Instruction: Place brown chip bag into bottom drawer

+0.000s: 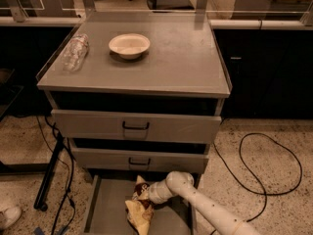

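Foil, crinkly. Item: brown chip bag, dark top w/ pale yellow lower half. Loc.: inside bottom drawer (pulled out, lowest of three), yellow end down near the grey floor. Held by: gripper, at bag's dark upper part, fingers seemingly clamped on it, tho contact is partly hidden. Risks: foil clings on release & lifts back out; arm clips middle drawer front, which sits close overhead.

speckled terrazzo floor with a looping black cable, dark cabinets behind.
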`<state>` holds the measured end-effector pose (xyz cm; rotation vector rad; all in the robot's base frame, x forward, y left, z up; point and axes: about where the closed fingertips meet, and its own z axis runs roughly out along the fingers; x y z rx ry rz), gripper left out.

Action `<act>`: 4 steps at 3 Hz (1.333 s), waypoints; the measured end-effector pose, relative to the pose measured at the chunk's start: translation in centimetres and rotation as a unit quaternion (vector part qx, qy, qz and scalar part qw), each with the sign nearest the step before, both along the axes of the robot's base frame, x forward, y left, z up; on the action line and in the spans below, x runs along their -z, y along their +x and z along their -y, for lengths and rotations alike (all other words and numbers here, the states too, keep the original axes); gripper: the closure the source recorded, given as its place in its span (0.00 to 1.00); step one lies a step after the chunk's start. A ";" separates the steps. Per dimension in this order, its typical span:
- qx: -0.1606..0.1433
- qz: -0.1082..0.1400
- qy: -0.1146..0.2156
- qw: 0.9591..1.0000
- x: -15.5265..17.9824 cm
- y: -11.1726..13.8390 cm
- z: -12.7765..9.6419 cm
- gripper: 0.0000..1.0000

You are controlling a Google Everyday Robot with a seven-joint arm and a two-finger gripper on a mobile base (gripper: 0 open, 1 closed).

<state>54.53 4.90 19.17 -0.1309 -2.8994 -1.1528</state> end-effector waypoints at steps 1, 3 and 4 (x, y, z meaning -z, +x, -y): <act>0.000 0.000 0.000 1.000 0.0 0.0 0.0 1.00; 0.031 -0.012 0.004 0.999 1.3 1.3 0.5 1.00; 0.037 -0.027 -0.004 0.999 3.7 0.4 0.3 1.00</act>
